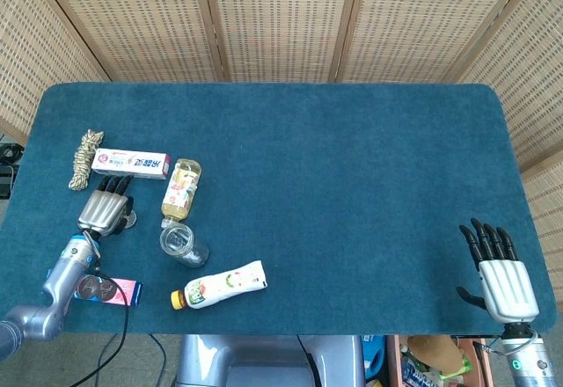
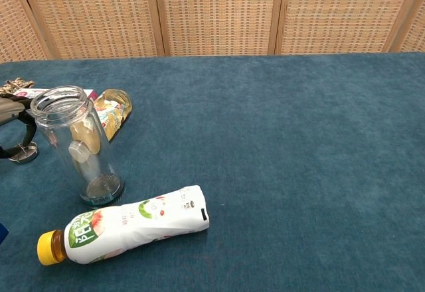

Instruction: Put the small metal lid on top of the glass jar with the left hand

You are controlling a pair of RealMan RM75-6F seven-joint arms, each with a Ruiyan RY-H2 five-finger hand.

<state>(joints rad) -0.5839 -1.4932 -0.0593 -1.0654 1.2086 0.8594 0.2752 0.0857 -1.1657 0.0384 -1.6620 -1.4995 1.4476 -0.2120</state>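
The small metal lid (image 1: 130,220) (image 2: 25,152) lies on the blue cloth just left of the glass jar (image 1: 182,244) (image 2: 74,143). The jar stands upright with its mouth uncovered. My left hand (image 1: 106,204) (image 2: 13,123) is over the lid's left side, its dark fingers (image 2: 30,131) stretched forward toward the toothpaste box. Whether the hand grips the lid does not show. My right hand (image 1: 500,268) is above the table's near right corner with its fingers spread and nothing in it; the chest view does not show it.
A white drink bottle (image 1: 220,286) (image 2: 126,225) with a yellow cap lies in front of the jar. A bottle of yellow liquid (image 1: 180,185) (image 2: 111,109), a toothpaste box (image 1: 132,163) and a rope coil (image 1: 85,156) lie behind. A pink pack (image 1: 113,291) sits under my left forearm.
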